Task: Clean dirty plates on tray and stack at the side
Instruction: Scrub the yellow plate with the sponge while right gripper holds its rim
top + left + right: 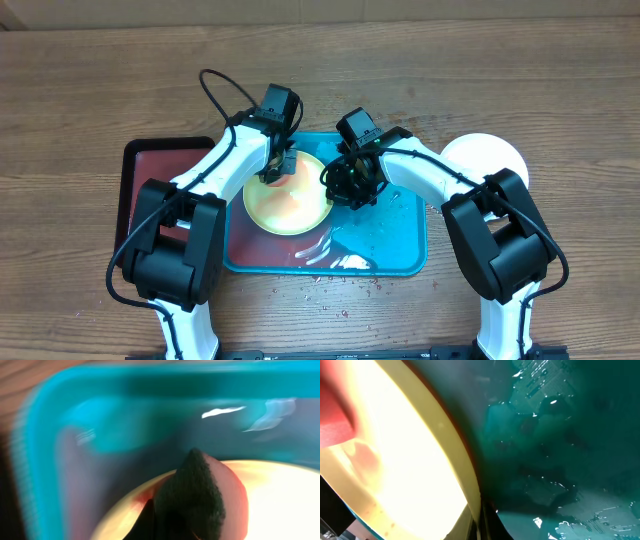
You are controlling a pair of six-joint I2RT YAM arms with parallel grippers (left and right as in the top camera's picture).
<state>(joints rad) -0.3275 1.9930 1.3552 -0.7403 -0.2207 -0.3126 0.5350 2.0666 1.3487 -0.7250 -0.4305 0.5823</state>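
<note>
A yellow-green plate (pixel 285 200) with a reddish smear lies on the left half of the turquoise tray (pixel 400 255). My left gripper (pixel 278 168) is shut on a pink sponge with a dark green scrub face (pixel 197 492) and presses it on the plate's far rim (pixel 280 500). My right gripper (pixel 350 187) is shut on the plate's right rim (pixel 462 467), which sits between its fingers (pixel 482 527). The pink sponge shows at the upper left of the right wrist view (pixel 335 415). A pale plate (pixel 487 158) lies on the table, right of the tray.
A dark red, black-rimmed tray (pixel 160 175) lies left of the turquoise tray, partly under my left arm. Water covers the tray floor (pixel 560 450). The wooden table (pixel 330 290) in front of the tray is bare.
</note>
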